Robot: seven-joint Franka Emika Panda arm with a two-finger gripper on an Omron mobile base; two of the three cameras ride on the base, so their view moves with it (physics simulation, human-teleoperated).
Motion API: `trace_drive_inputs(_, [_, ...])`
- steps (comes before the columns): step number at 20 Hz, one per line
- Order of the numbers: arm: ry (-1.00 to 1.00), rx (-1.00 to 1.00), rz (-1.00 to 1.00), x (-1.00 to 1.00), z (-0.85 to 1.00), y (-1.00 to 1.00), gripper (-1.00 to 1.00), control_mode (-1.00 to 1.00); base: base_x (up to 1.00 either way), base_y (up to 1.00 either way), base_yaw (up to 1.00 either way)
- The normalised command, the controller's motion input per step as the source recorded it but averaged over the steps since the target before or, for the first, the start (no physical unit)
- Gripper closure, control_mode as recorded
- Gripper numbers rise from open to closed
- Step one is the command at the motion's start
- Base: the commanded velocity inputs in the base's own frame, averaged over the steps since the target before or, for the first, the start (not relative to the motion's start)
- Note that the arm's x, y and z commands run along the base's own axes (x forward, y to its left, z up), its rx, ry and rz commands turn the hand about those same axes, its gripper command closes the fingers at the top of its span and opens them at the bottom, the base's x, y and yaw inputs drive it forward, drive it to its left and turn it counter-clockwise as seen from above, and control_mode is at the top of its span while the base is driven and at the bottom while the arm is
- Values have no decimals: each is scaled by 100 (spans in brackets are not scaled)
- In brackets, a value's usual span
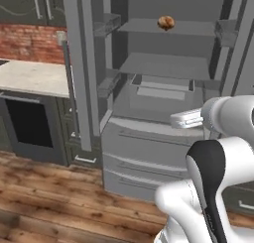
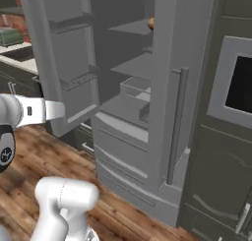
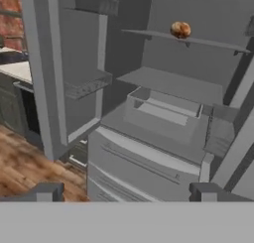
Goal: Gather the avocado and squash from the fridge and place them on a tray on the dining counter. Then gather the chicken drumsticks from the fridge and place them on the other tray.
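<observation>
Sitting alone on the fridge's upper shelf (image 1: 163,28) is one small golden-to-reddish-brown lump (image 1: 165,23), rounded and a little knobbly; its colour suits a chicken drumstick (image 3: 180,30) better than the dark avocado or the orange-red squash, though it is too small here to be sure. In the right base view just a sliver of it (image 2: 151,22) peeks past the edge of the right-hand door (image 2: 172,87). By my reckoning it will be light, fairly firm and not fragile, but its curved, perhaps greasy skin could slip, so the best hold is across the thick middle, with the fingers closing on opposite flanks and not on a tapering end. The gripper (image 3: 126,191) hangs well short of the fridge and lower than that shelf, its fingers (image 3: 47,192) spread as wide as they go and holding nothing. The shelf looks flat, smooth and grey, with bare room on both sides of the lump and clear height above it up to the next surface, so a level approach from the front seems open. Below it lie a second bare shelf (image 1: 166,66), a shallow drawer bin (image 3: 163,113) and the closed freezer drawers (image 1: 144,157). Both doors stand open, the left one (image 1: 82,68) carrying door racks; beyond it are a pale stone countertop (image 1: 32,77), brick wall and wooden floor (image 1: 59,197).
</observation>
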Motion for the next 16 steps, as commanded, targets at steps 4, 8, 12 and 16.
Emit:
trace_drive_inputs(4, [0,0,0,0,0,0,-100,100,59,21,-34])
trace_drive_inputs(8, [0,0,0,0,0,0,-100,100,63,21,-33])
trace_drive_inputs(12, [0,0,0,0,0,0,-100,100,61,21,-32])
trace_drive_inputs(16, [0,0,0,0,0,0,-100,100,36,25,-30])
